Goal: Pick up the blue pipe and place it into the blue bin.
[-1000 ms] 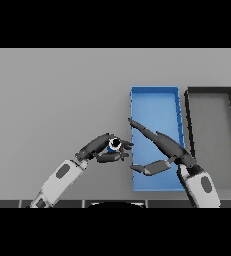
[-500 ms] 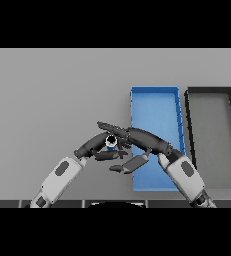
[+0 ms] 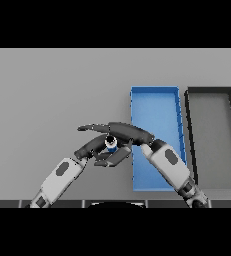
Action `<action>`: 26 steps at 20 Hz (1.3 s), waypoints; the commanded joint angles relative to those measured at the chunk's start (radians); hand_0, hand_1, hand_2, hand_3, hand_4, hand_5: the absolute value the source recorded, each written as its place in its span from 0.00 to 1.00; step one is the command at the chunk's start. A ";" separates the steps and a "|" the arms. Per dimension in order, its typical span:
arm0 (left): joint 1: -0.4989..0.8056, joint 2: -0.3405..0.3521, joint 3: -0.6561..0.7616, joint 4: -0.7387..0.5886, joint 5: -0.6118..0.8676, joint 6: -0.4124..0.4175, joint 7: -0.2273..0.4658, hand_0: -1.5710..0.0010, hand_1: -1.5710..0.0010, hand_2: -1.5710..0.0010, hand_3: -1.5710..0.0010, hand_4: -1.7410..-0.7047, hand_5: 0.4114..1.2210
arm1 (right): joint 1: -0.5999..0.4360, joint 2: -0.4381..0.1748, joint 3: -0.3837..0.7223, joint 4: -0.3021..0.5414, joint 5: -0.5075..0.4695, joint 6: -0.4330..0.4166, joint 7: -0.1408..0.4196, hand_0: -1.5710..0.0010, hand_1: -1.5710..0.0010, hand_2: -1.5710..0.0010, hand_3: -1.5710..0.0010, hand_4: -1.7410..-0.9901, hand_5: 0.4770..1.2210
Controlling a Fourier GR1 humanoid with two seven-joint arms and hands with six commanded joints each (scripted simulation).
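Right hand (image 3: 122, 134) reaches over the blue pipe (image 3: 111, 145), fingers not yet closed; left hand (image 3: 89, 148) clasps it. Handover next, blue bin (image 3: 154, 95) just beyond.

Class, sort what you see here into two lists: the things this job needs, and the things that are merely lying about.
Needed for the job:
- blue pipe, between the two hands
- blue bin
- left robot hand
- right robot hand

Merely there:
- black bin, right of the blue bin
- grey table
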 commanded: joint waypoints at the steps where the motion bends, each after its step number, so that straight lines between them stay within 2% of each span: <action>1: -0.009 0.025 -0.009 -0.006 -0.046 0.022 0.039 0.21 0.29 0.30 0.41 0.12 1.00 | 0.000 0.002 0.007 0.012 0.015 0.010 -0.005 0.82 0.80 0.79 0.85 0.52 0.07; 2: -0.021 0.034 -0.023 -0.001 -0.094 0.036 0.066 0.37 0.43 0.44 0.53 0.15 1.00 | -0.007 0.006 0.011 0.025 0.021 0.023 -0.010 0.70 0.68 0.68 0.76 0.47 0.08; 3: -0.011 0.036 -0.022 -0.008 -0.101 0.047 0.043 0.44 0.47 0.49 0.58 0.13 1.00 | -0.023 0.015 0.013 0.032 0.012 0.029 -0.005 0.56 0.54 0.55 0.64 0.38 0.10; 4: -0.013 0.023 -0.025 -0.007 -0.099 0.055 0.043 0.43 0.45 0.46 0.58 0.10 1.00 | -0.032 0.015 0.010 0.038 -0.019 0.041 -0.003 0.44 0.44 0.44 0.55 0.32 0.13; 5: -0.009 0.014 -0.011 0.000 -0.081 0.058 0.022 0.34 0.36 0.37 0.60 0.08 0.96 | -0.036 0.026 0.008 0.038 -0.049 0.031 0.023 0.36 0.35 0.35 0.47 0.27 0.17; 7: 0.015 0.001 -0.001 -0.007 -0.032 0.038 -0.008 0.22 0.23 0.24 0.67 0.05 0.98 | -0.010 0.032 0.012 0.021 -0.079 0.008 0.034 0.23 0.22 0.22 0.30 0.33 0.31; 9: 0.015 -0.014 0.008 -0.008 -0.003 0.029 0.007 0.14 0.15 0.15 0.66 0.03 0.99 | -0.006 0.051 0.019 0.028 -0.039 -0.012 -0.013 0.15 0.14 0.14 0.19 0.37 0.56; 11: 0.015 -0.004 0.008 -0.005 -0.010 0.029 0.008 0.09 0.09 0.10 0.63 0.02 0.99 | 0.016 0.033 0.027 0.005 0.003 -0.005 -0.056 0.09 0.09 0.09 0.12 0.38 0.72; 13: 0.003 0.008 -0.001 -0.004 -0.021 0.038 -0.006 0.06 0.07 0.06 0.65 0.01 0.99 | 0.007 0.040 0.026 0.016 0.044 0.003 -0.103 0.06 0.06 0.06 0.08 0.37 0.82; 14: -0.008 0.008 -0.003 0.000 -0.022 0.047 -0.010 0.05 0.07 0.05 0.66 0.01 1.00 | 0.015 0.046 0.026 0.008 0.043 0.002 -0.107 0.05 0.05 0.05 0.06 0.36 0.85; 16: -0.014 0.031 -0.012 0.003 -0.021 0.044 -0.018 0.05 0.14 0.03 0.68 0.01 1.00 | 0.024 0.056 0.020 0.004 0.026 0.012 -0.066 0.03 0.03 0.03 0.04 0.36 0.91; 17: -0.009 0.042 -0.018 0.003 -0.021 0.035 -0.036 0.09 0.22 0.14 0.66 0.10 1.00 | 0.035 0.064 0.019 0.005 0.017 0.017 -0.072 0.02 0.02 0.02 0.03 0.35 0.93; 18: -0.014 0.051 -0.020 0.006 -0.034 0.036 -0.053 0.10 0.24 0.21 0.67 0.19 1.00 | 0.027 0.068 0.010 0.005 0.013 0.022 -0.051 0.02 0.02 0.02 0.03 0.35 0.94; 20: -0.014 0.057 -0.031 0.004 -0.041 0.010 -0.034 0.38 0.49 0.48 0.79 0.38 1.00 | 0.042 0.072 0.018 -0.007 0.036 0.038 -0.061 0.01 0.01 0.01 0.02 0.35 0.96; 22: -0.023 0.063 -0.031 0.008 -0.043 -0.032 -0.009 0.60 0.67 0.67 0.86 0.54 0.99 | 0.050 0.086 0.015 -0.014 0.049 0.043 -0.041 0.01 0.01 0.01 0.01 0.35 0.98; 23: -0.023 0.065 -0.031 0.014 -0.057 -0.040 -0.026 0.68 0.74 0.73 0.89 0.61 0.95 | 0.039 0.104 0.012 -0.012 0.052 0.042 -0.002 0.01 0.01 0.01 0.01 0.34 0.98; 26: -0.028 0.074 -0.021 0.014 -0.102 -0.034 -0.047 0.84 0.87 0.86 0.94 0.76 0.68 | 0.048 0.130 -0.006 -0.019 0.048 0.054 -0.010 0.00 0.00 0.00 0.00 0.34 0.99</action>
